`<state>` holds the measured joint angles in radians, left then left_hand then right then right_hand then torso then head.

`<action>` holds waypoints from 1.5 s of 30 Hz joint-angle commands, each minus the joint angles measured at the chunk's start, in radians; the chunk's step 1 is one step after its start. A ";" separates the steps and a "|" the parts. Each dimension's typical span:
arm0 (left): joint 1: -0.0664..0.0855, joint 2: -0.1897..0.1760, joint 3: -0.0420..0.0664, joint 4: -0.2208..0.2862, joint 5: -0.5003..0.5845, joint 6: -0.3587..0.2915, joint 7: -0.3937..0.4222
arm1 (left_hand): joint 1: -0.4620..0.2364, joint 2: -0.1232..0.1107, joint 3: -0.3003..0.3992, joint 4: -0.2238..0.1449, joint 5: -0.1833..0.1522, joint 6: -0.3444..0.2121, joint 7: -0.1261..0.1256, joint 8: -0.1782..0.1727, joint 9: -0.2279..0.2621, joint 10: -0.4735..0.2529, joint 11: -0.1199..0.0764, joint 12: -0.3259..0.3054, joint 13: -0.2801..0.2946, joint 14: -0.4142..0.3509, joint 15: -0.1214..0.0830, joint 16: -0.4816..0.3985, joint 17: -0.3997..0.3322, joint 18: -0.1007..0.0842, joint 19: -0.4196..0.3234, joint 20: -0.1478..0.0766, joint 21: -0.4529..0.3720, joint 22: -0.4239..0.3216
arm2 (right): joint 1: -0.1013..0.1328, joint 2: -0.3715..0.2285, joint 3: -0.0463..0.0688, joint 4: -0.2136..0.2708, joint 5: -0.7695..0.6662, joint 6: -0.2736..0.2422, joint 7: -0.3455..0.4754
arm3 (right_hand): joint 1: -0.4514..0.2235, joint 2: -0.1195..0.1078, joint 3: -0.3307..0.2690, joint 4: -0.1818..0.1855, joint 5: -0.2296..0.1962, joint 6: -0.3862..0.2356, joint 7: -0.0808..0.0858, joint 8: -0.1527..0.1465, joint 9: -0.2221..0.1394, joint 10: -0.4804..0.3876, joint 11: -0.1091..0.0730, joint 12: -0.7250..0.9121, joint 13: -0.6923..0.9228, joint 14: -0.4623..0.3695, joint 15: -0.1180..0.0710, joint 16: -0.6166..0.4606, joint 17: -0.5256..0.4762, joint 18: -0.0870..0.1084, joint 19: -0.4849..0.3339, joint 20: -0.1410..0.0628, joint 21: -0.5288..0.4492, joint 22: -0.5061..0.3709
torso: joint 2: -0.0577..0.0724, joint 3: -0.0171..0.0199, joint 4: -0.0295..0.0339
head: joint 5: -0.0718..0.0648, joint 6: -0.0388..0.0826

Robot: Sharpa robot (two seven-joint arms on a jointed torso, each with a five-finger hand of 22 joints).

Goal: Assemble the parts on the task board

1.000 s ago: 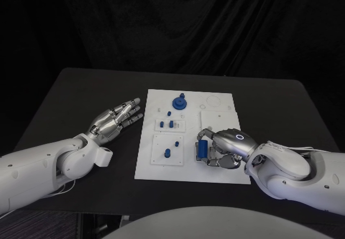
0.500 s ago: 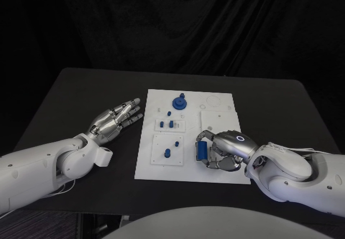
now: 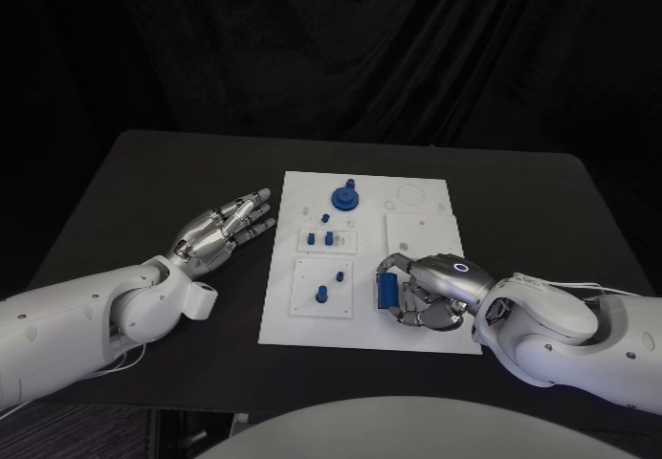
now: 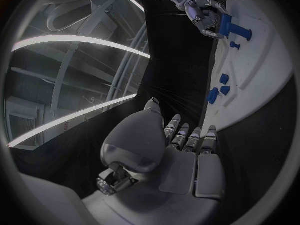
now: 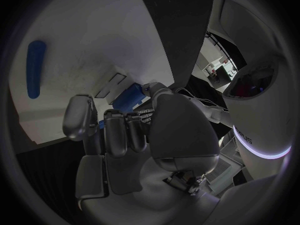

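Head view: my right hand (image 3: 428, 292) grips a blue block (image 3: 389, 288) over the lower right of the task board (image 3: 362, 260); my left hand (image 3: 221, 229) lies open at centre left, holding nothing.

Left wrist view: block (image 4: 226, 25) upper right.

Right wrist view: fingers (image 5: 115, 130) curl around it. I should lower squarely and press evenly.

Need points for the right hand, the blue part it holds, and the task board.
right hand (image 3: 434, 287): head view, back of the hand.
blue part (image 3: 390, 289): head view, its exposed side between the fingers.
task board (image 3: 421, 227): head view, bare white surface at its far right.
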<state>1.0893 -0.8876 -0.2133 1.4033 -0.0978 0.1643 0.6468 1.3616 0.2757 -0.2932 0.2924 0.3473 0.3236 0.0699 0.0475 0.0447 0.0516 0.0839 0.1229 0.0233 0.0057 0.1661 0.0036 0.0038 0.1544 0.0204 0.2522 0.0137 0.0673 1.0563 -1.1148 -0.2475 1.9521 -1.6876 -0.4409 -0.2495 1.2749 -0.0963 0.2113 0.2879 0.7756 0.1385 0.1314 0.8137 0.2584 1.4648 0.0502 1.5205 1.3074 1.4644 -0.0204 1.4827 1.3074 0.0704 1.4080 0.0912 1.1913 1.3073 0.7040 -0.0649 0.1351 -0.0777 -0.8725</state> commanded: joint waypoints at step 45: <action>-0.002 0.000 0.001 0.003 0.004 0.004 0.009 | 0.006 0.006 0.008 -0.002 0.007 0.005 0.007 0.008 0.002 -0.002 -0.009 0.004 0.001 0.002 0.007 0.000 -0.001 0.005 0.003 0.007 0.003 0.000 | 0.056 -0.105 0.000 0.065 0.126 -0.105 0.036 | -0.038 0.061 -0.146 -0.002 -0.570 0.213 0.011 -0.049 -0.146 0.045 -0.006 0.013 0.202 0.050 -0.005 -0.002 0.038 0.003 0.032 -0.008 0.043 0.168 | -0.002 0.0001 0.0019 | 0.001 0.000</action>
<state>1.0890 -0.8881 -0.2133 1.4032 -0.0978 0.1659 0.6428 1.3616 0.2757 -0.2904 0.2895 0.3510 0.3271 0.0735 0.0514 0.0453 0.0498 0.0820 0.1229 0.0233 0.0057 0.1661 0.0036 0.0038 0.1543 0.0204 0.2522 0.0137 0.0664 1.1064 -1.2109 -0.2478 2.0106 -1.5803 -0.5589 -0.1825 1.2376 -0.0500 0.0718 0.2871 0.2016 0.3263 0.1432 0.7440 0.1035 1.4617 0.0499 1.5236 1.3078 1.4653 -0.0267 1.4726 1.3081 0.0863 1.4331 0.0800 1.2210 1.3073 0.7028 -0.0641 0.1355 -0.0755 -0.8725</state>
